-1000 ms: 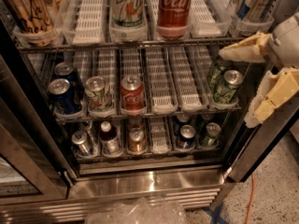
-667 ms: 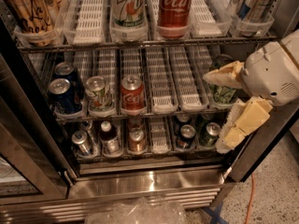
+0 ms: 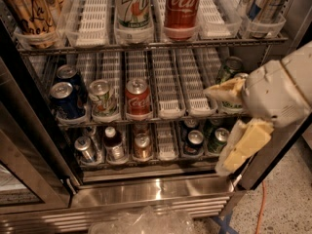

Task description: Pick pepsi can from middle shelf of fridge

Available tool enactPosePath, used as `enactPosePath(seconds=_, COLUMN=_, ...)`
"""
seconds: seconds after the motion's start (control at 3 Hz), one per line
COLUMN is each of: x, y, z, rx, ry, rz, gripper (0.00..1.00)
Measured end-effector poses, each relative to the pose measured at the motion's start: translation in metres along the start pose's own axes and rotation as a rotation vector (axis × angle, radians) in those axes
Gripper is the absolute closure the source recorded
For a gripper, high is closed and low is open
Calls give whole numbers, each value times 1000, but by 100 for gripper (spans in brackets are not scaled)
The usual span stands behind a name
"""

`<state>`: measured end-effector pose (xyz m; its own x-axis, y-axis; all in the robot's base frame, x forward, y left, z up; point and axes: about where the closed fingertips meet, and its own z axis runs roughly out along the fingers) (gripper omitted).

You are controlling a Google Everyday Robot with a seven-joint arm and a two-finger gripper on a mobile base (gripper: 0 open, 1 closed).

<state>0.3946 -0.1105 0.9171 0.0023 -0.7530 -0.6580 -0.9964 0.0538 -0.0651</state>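
Two dark blue pepsi cans stand one behind the other in the leftmost lane of the middle shelf point(image 3: 168, 101): the front one point(image 3: 65, 99) and the rear one point(image 3: 69, 77). Beside them are a white-and-green can point(image 3: 103, 97) and a red Coca-Cola can point(image 3: 138, 98). My gripper point(image 3: 225, 126) is at the right of the fridge point(image 3: 146, 191), in front of the shelf's right end, far from the pepsi cans. Its yellowish fingers point(image 3: 225, 90) are spread apart and hold nothing. A green can point(image 3: 229, 69) is partly hidden behind them.
The top shelf holds a tall 7UP can point(image 3: 132, 6), a Coca-Cola can point(image 3: 181, 5) and other tall cans. The bottom shelf holds several cans and bottles point(image 3: 114, 143). The dark door frame point(image 3: 29, 145) is at left. An orange cable point(image 3: 262, 208) lies on the floor.
My gripper has moved left and down from the right edge, now in front of the middle shelf's right end. The cans have not moved.
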Motion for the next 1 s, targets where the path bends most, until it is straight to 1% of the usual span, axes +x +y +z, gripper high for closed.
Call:
enactPosePath(seconds=0.33, x=-5, y=36, z=41, rx=8, ry=-33, rz=-64, gripper=0)
enactPosePath(seconds=0.67, x=6, y=68, z=87, rx=-48, ry=-62, rz=-98, gripper=0)
enactPosePath(seconds=1.0, x=8, y=74, z=92, rx=-61, ry=-56, rz=-101, gripper=0)
